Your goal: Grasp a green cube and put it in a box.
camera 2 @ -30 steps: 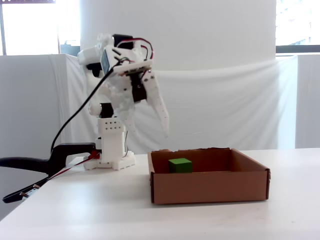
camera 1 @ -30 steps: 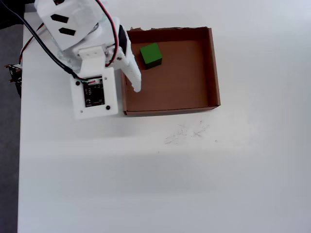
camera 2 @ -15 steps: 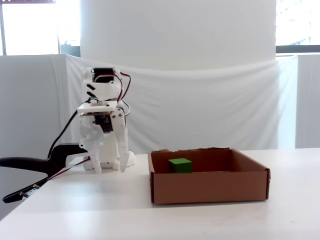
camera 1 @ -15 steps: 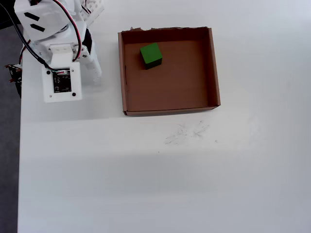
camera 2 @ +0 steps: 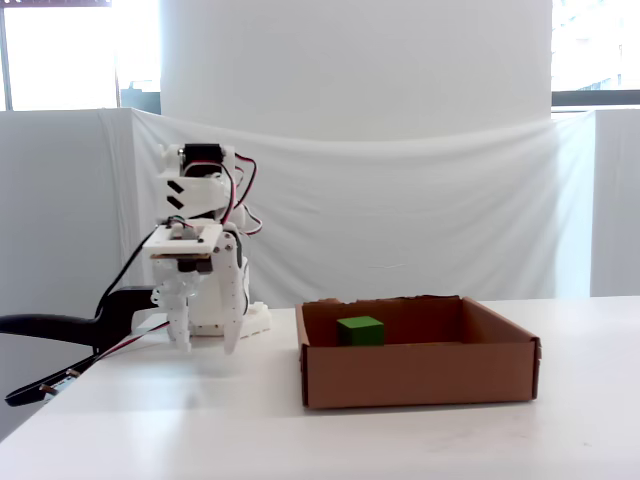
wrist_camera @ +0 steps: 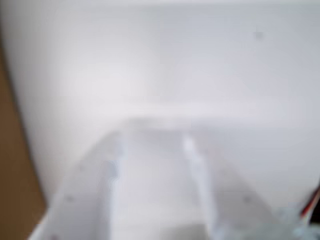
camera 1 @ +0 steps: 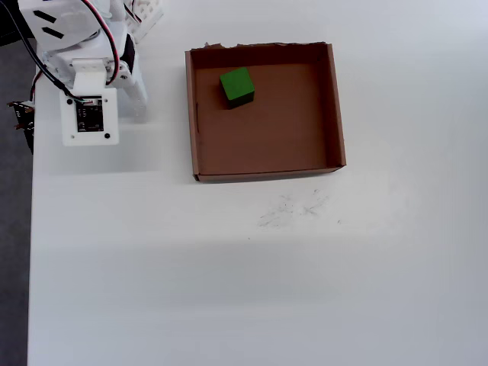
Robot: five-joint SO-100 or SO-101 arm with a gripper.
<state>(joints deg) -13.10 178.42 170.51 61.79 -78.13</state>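
Green cube (camera 1: 237, 86) already sits in the far-left corner of the cardboard box (camera 1: 335, 107), while the folded gripper (camera 2: 205, 345), jaws slightly apart and empty, hovers left of it; best simply to park without nudging anything.

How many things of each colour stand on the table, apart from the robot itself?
Green: 1, the cube, lying inside the box.
Brown: 1, the cardboard box.
Total: 2.
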